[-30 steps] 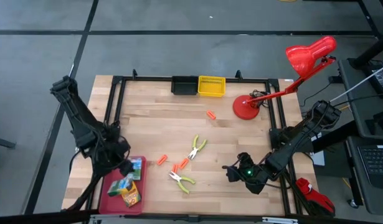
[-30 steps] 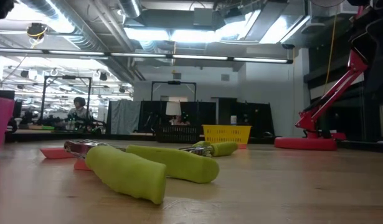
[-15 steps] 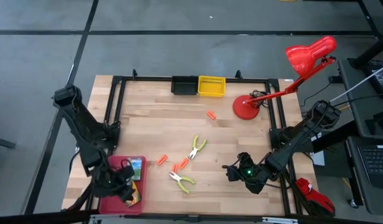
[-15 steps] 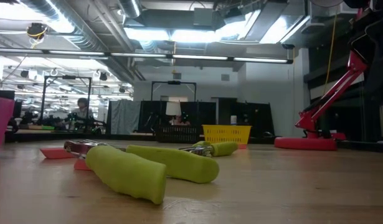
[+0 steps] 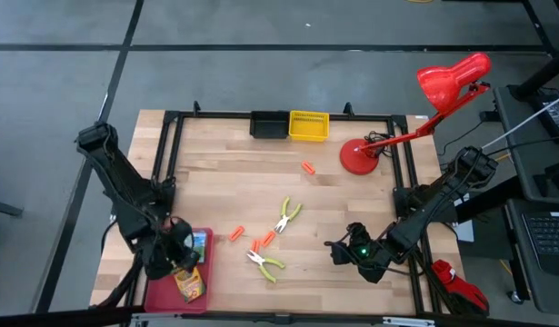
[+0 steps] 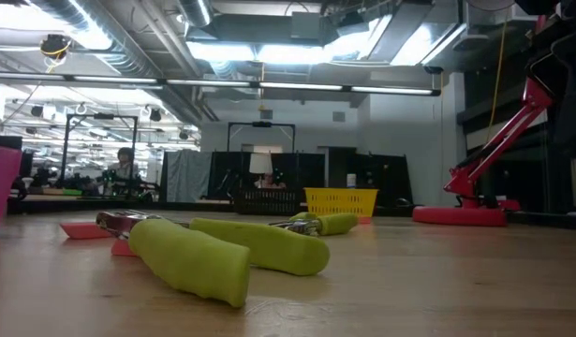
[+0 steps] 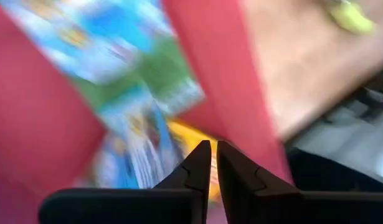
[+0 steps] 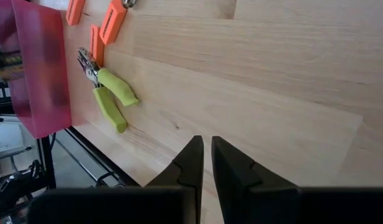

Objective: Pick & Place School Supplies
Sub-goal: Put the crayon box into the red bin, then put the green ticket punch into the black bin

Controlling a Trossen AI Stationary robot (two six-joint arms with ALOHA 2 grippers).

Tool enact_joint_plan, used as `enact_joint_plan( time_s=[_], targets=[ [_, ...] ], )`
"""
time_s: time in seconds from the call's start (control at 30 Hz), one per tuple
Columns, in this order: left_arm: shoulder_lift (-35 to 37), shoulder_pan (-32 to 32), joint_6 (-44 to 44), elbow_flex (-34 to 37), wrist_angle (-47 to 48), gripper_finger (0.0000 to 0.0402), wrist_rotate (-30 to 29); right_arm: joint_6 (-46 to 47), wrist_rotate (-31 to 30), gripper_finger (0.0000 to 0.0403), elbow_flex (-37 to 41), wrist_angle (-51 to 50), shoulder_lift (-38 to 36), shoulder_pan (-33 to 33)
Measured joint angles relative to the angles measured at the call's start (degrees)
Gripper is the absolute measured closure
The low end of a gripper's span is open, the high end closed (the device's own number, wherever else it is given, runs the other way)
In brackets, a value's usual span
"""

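High view: left pincer hangs over the red tray with its crayon boxes; two pliers and four orange pieces lie mid-tabletop.

Left wrist view: fingers nearly together, gripping nothing (boxes blurred).

Right wrist view: right pincer closed, empty.

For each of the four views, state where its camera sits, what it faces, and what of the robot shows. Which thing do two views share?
High: overhead, facing down; both arms, red tray.
Low: table level, facing the room; part of an arm.
Left wrist: above the tray; left gripper shut, empty.
Right wrist: above the table; right gripper shut.
Shared: green-handled pliers.
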State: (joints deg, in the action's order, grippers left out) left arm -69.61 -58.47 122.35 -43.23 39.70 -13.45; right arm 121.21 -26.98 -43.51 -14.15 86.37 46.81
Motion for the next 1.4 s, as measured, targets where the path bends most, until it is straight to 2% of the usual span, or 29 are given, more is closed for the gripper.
enact_joint_plan(
  time_s=[0.3, 0.43, 0.5, 0.57, 0.8, 0.93, 1.07, 1.13, 1.23, 1.4],
  targets=[
    [7.9, 4.6, -0.5, 0.1, 20.7, 0.0395, -0.3, -0.1, -0.5, 0.0365, 0.0, 0.3, 0.0, 0.0],
    [12.1, 6.4, -2.7, 0.1, 24.6, 0.0398, -6.6, -0.2, -1.0, 0.0365, 0.0, 0.3, 0.0, 0.0],
    [14.4, 7.2, -7.2, 0.1, 23.9, 0.0397, -11.6, -0.2, -1.7, 0.0365, 0.0, 0.3, 0.0, 0.0],
    [16.0, 8.8, -14.5, 0.1, 21.7, 0.0393, -13.6, -0.3, -2.3, 0.0365, 0.0, 0.3, 0.0, 0.0],
    [17.5, 21.4, -35.2, 0.1, 18.1, 0.0368, -11.5, -3.7, -9.8, 0.0365, 0.0, 1.1, -0.3, 0.0],
    [17.3, 30.6, -49.3, 0.1, 8.4, 0.0335, -10.3, -8.8, -18.2, 0.0365, 0.0, 2.7, -2.8, -0.8],
    [15.6, 41.0, -62.3, 0.1, 0.0, 0.0302, -5.8, -18.6, -24.6, 0.0365, 0.0, 4.7, -7.1, -3.3],
    [13.9, 46.2, -68.3, 0.1, -3.6, 0.029, -1.2, -25.2, -23.9, 0.0365, 0.0, 7.7, -9.1, -5.5],
    [10.4, 52.2, -75.4, 0.1, -7.5, 0.028, 4.7, -34.1, -16.7, 0.0365, 0.0, 11.2, -10.5, -10.3],
    [4.3, 60.3, -75.9, 0.1, -10.7, 0.0277, 9.0, -35.1, -5.6, 0.036, 0.0, 10.7, -10.6, -18.2]
  ],
)
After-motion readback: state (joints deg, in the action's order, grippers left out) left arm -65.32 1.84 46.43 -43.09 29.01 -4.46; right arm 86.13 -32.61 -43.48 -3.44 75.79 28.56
